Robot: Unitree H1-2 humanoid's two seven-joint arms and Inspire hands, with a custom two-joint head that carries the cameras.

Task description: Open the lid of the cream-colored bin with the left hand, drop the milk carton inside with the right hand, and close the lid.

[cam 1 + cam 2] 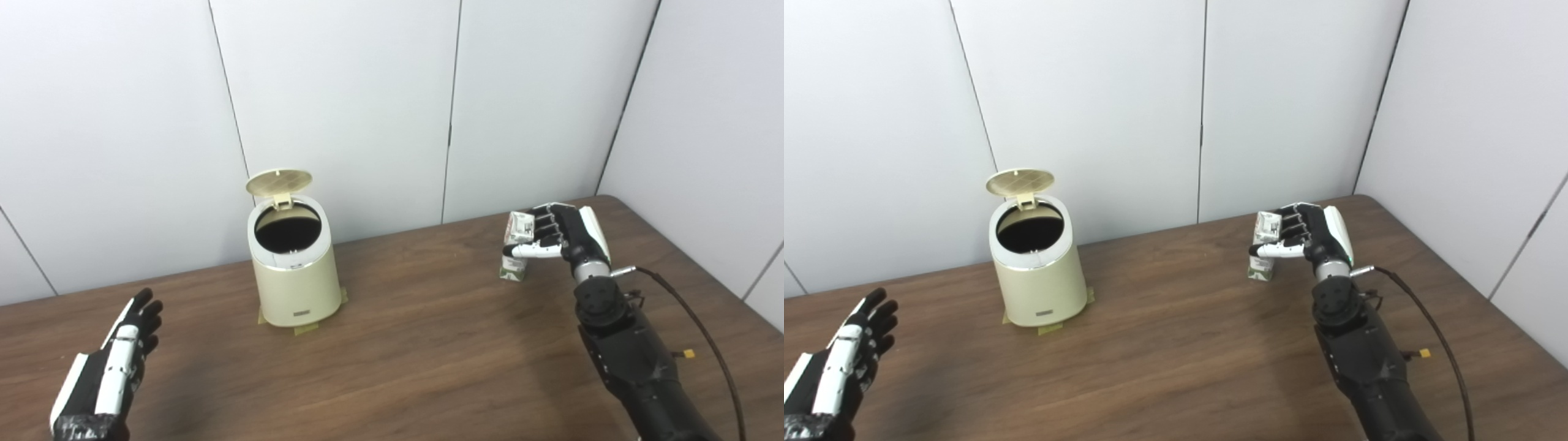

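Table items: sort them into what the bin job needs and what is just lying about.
Belongs to the job:
- cream bin, lid standing open
- milk carton, upright on the table, right hand wrapped around it
- left hand, open, away from the bin

Just there:
- tape patches under the bin
- black cable along the right arm

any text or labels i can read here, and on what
None can be read.
Small dark plate low on the front of the cream-colored bin: may carry a label, too small and blurred to read.
Milk carton, with the right hand closed around it: printing on its white and green sides, too blurred to read.
Open lid: a grid pattern only, no text seen.
Table and wall: none.
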